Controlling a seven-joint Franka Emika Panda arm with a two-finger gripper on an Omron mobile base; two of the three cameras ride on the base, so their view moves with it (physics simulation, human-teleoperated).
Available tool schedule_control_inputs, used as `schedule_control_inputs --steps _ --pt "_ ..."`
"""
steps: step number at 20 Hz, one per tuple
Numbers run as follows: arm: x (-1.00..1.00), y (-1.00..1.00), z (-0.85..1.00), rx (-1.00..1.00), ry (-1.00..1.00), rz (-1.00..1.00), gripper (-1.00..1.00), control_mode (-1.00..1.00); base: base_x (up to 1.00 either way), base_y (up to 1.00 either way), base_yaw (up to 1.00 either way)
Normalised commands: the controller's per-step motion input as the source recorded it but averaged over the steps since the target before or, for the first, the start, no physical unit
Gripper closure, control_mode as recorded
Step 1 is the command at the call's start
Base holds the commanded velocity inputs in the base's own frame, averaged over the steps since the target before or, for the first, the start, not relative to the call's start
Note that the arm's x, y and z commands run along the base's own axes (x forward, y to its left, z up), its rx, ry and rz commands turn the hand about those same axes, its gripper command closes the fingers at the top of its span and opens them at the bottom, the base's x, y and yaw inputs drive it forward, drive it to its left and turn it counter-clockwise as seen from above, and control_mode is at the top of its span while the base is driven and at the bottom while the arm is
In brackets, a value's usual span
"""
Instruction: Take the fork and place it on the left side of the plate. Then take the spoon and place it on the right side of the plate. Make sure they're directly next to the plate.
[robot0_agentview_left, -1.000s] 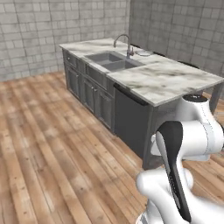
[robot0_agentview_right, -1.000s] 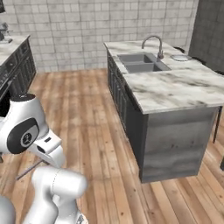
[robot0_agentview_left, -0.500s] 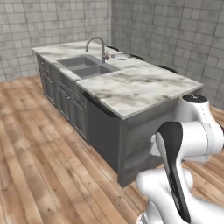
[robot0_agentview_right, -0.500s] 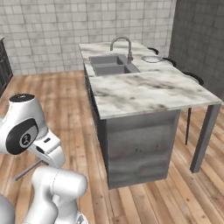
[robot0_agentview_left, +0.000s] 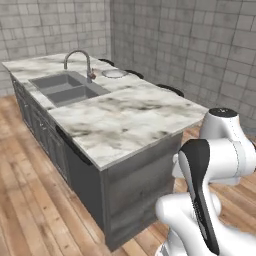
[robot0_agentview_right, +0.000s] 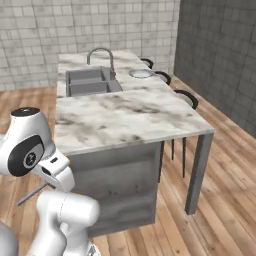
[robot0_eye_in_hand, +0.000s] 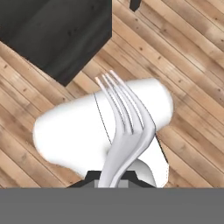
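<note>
The fork (robot0_eye_in_hand: 124, 127) is a slim silvery utensil standing between my fingers, prongs pointing away from the hand over the wooden floor. My gripper (robot0_eye_in_hand: 109, 178) is shut on its handle. In the right base view the fork (robot0_agentview_right: 33, 194) shows as a thin grey rod sticking out low beside the arm. The plate (robot0_agentview_left: 115, 73) is a round pale dish at the far end of the marble counter, past the sink, and is also in the right base view (robot0_agentview_right: 141, 73). The spoon is too small to make out.
A marble-topped island counter (robot0_agentview_left: 130, 120) stands ahead with dark cabinets below. A sink (robot0_agentview_left: 67, 87) and a curved faucet (robot0_agentview_left: 80, 57) sit at its far half. Dark stools (robot0_agentview_right: 185, 97) line its right side. Wooden floor surrounds it.
The base has driven, so the whole scene has shifted; the island is now nearer and seen from its short end. The fork stays in the shut gripper.
</note>
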Motion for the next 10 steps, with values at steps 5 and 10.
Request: schedule_control_inputs --steps 5,10 --pt "0.0 0.0 0.0 0.0 0.0 0.0 1.0 1.0 0.91 -0.79 -0.04" --pt "0.0 0.0 0.0 0.0 0.0 0.0 1.0 1.0 0.86 -0.83 -0.01"
